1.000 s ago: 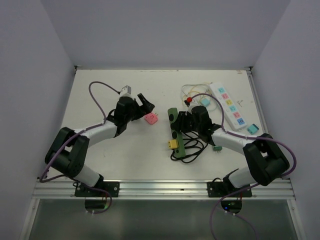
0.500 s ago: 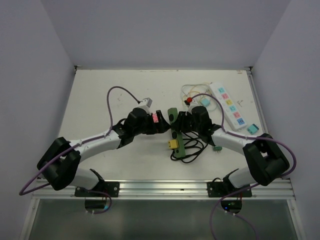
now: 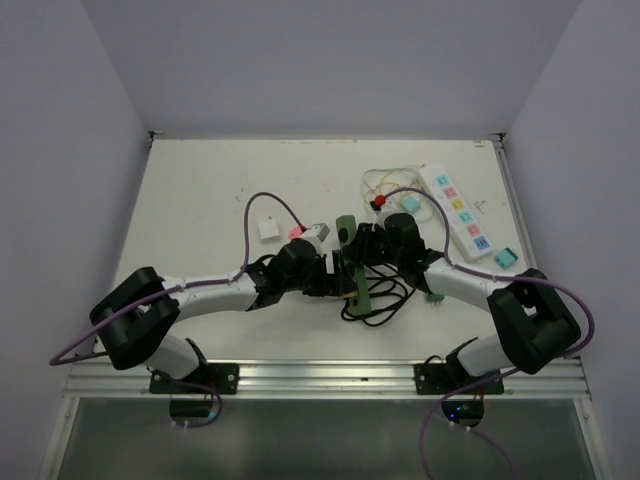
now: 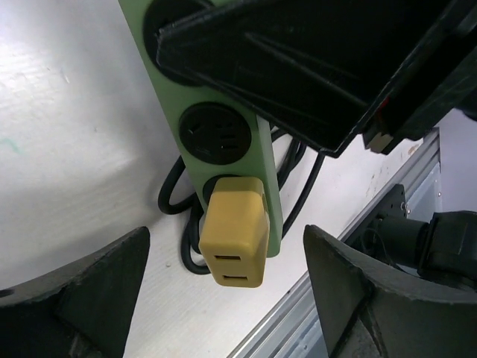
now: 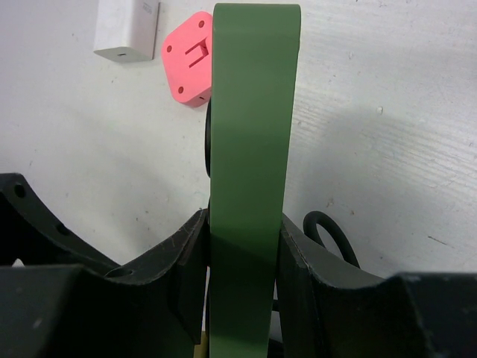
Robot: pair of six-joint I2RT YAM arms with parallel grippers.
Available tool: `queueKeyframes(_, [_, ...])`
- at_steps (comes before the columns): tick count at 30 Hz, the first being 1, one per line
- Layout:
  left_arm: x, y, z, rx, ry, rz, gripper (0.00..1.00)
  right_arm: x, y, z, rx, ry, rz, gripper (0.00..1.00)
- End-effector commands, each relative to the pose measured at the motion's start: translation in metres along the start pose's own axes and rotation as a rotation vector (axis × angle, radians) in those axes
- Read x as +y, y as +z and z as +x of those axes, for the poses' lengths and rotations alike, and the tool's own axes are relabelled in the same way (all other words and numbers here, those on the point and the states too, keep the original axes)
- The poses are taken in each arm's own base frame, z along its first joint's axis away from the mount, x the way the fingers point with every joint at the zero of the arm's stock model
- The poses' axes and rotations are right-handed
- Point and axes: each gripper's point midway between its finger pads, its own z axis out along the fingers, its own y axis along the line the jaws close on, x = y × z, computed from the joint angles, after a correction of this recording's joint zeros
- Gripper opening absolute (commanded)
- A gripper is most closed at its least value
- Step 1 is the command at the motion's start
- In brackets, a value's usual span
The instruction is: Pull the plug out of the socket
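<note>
- Left gripper (image 4: 227,233): wide open, its two fingers (image 4: 82,298) on either side of the yellow plug (image 4: 235,231) and clear of it; nothing was held.
- Yellow plug: seated in the socket at the 6 o'clock end of the green power strip (image 4: 179,88), standing out from the strip's face. Two slots showed on its outer end, and no lettering could be made out.
- Right gripper (image 5: 244,253): closed on the green power strip, with one finger pressed against the socket face and the other against the back; the strip was seen edge-on in the right wrist view.
- Black cable (image 3: 378,297): coiled on the desk (image 3: 200,200) at the 6 o'clock end of the green strip.
- Pink adapter (image 5: 192,60) and white adapter (image 5: 127,26): lying on the desk toward 10 o'clock of the green strip, just beside one another and free of both grippers.
- White power strip (image 3: 457,210): lying toward 2 o'clock of the green strip, well apart from it. It carried a row of coloured panels whose markings were too small to read.
</note>
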Motion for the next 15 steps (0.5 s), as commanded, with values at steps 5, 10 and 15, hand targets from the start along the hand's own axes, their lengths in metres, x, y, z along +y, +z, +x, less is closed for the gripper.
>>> queueKeyframes(5, [-0.0148,0.0090,0.0016,-0.013,-0.023,0.038,0.75,-0.0120,-0.0059,-0.0033,-0.023,-0.079,0.035,0.00])
queueKeyframes(10, [-0.0138,0.0077,0.0005,-0.020,-0.023,0.032,0.37,-0.0126,-0.0054,-0.0025,-0.020,-0.080,0.037,0.00])
queueKeyframes(15, [-0.0122,0.0031,0.0023,-0.022,-0.032,0.032,0.00,-0.0163,-0.0070,-0.0050,-0.033,-0.093,0.058,0.00])
